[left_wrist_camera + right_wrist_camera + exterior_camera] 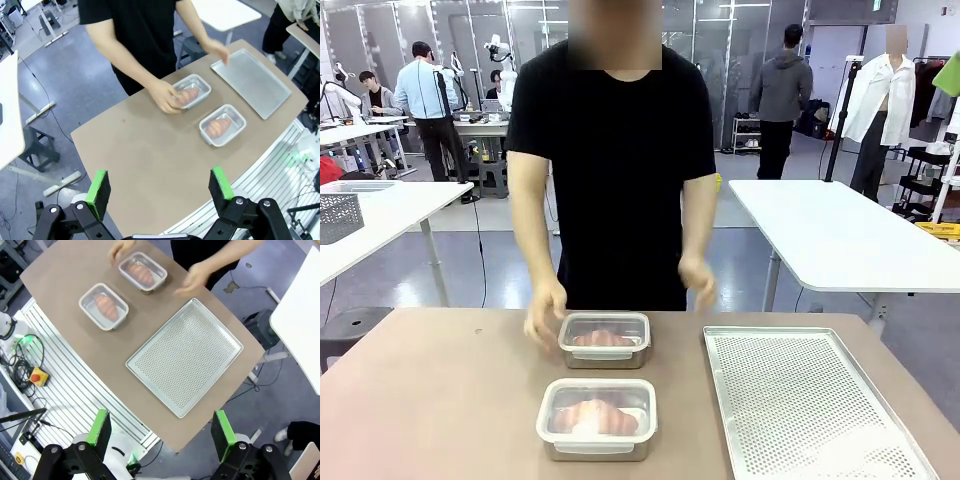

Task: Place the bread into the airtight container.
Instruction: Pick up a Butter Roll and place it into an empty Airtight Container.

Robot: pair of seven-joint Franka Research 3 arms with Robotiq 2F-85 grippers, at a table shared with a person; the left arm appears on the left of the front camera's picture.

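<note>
Already both breads sit inside lidded containers on the brown table [440,400], so the placing looks done and what remains is judgement about tidy finishing. At the left, the person's hand [544,318] rests open against the far container [605,340], touching its side; a croissant-like bread [603,339] lies under its clear lid. Just nearer the robot stands the near container [597,418] with its own bread [596,416], apart from any hand. The person's other hand [697,281] hovers open and blurred above the table. Farther right lies the perforated tray [810,400], bare. The left gripper [160,192] and right gripper [160,432] hang high with jaws spread wide, holding nothing. They would do best to stay clear while the person's hands are near the lids.
</note>
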